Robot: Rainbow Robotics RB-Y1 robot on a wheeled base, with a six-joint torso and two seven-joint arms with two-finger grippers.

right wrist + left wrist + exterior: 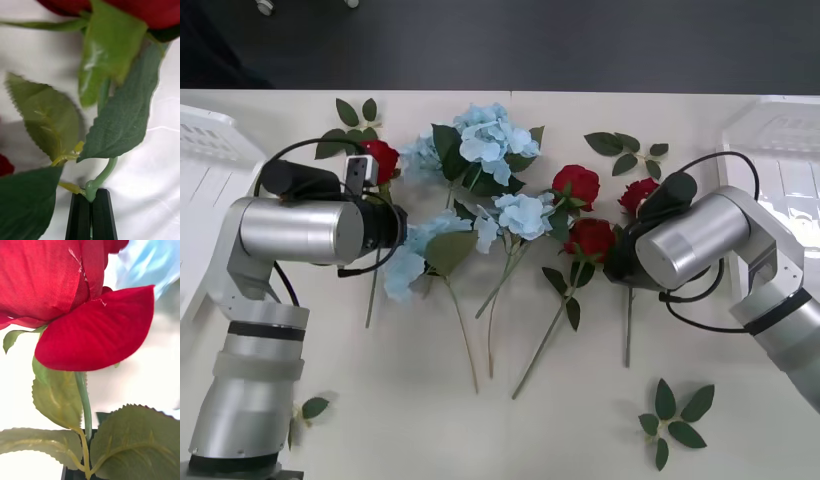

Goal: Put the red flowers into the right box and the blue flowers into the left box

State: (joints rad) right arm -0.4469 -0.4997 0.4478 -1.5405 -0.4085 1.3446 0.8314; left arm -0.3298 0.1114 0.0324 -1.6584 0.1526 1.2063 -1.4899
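leaves (135, 442) hide left fingers (75, 473)

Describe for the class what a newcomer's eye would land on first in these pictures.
First, the tangle of red flowers and blue flowers strewn across the middle of the table. Then the two silver arms reaching in from either side: the right gripper is shut on a rose stem, and a red bloom looms above the left gripper.

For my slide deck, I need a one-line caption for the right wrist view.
Right end effector shut on a red rose's green stem, its leaves fanning out above.
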